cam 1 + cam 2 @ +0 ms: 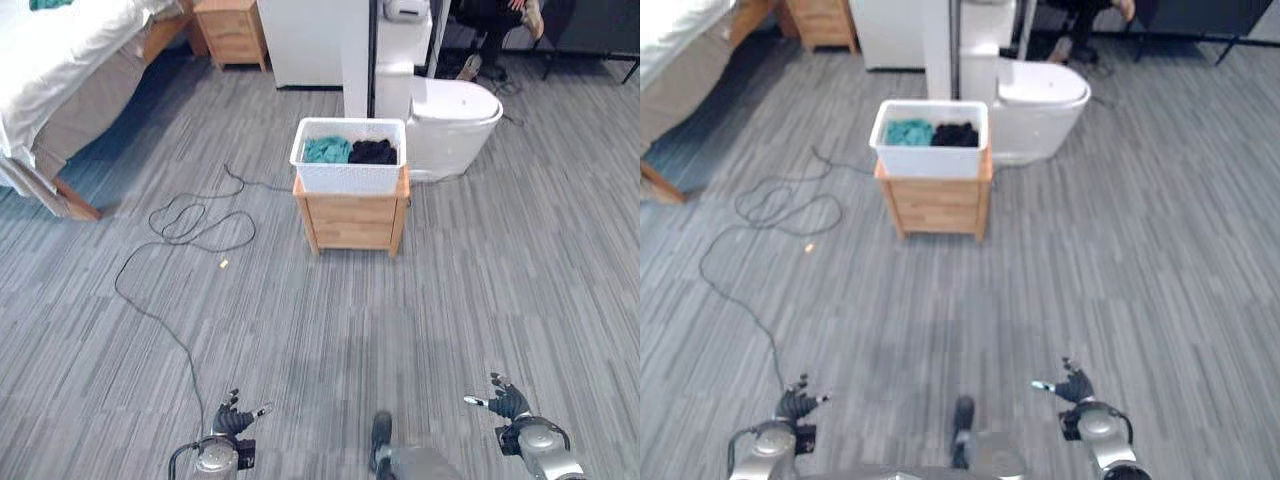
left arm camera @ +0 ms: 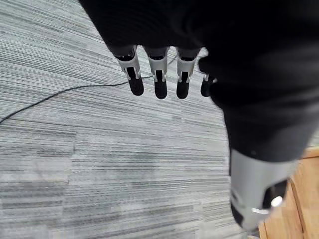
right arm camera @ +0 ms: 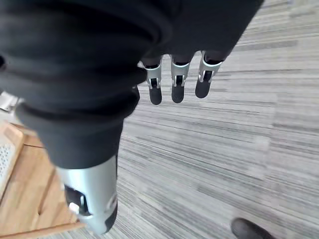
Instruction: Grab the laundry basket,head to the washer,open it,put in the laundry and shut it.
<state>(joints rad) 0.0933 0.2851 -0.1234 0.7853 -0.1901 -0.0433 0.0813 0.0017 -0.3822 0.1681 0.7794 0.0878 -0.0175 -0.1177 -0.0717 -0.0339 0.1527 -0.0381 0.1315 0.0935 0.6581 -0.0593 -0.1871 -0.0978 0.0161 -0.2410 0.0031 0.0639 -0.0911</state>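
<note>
— While both hands hang low, where is the laundry basket [image 1: 349,168]?
— Up ahead, sitting on a small wooden table [image 1: 352,221], well apart from the hands. Green and black clothes lie inside it.
— What are the fingers doing?
— The left hand [image 1: 232,420] and right hand [image 1: 508,403] hold nothing. Their fingers are straight and spread over the grey floor [image 1: 400,320].

Grey striped carpet [image 1: 480,290] covered the floor. A bed [image 1: 60,60] with white sheets stood at the far left, a wooden nightstand [image 1: 232,32] beside it, and a white cabinet [image 1: 300,40] against the back
</note>
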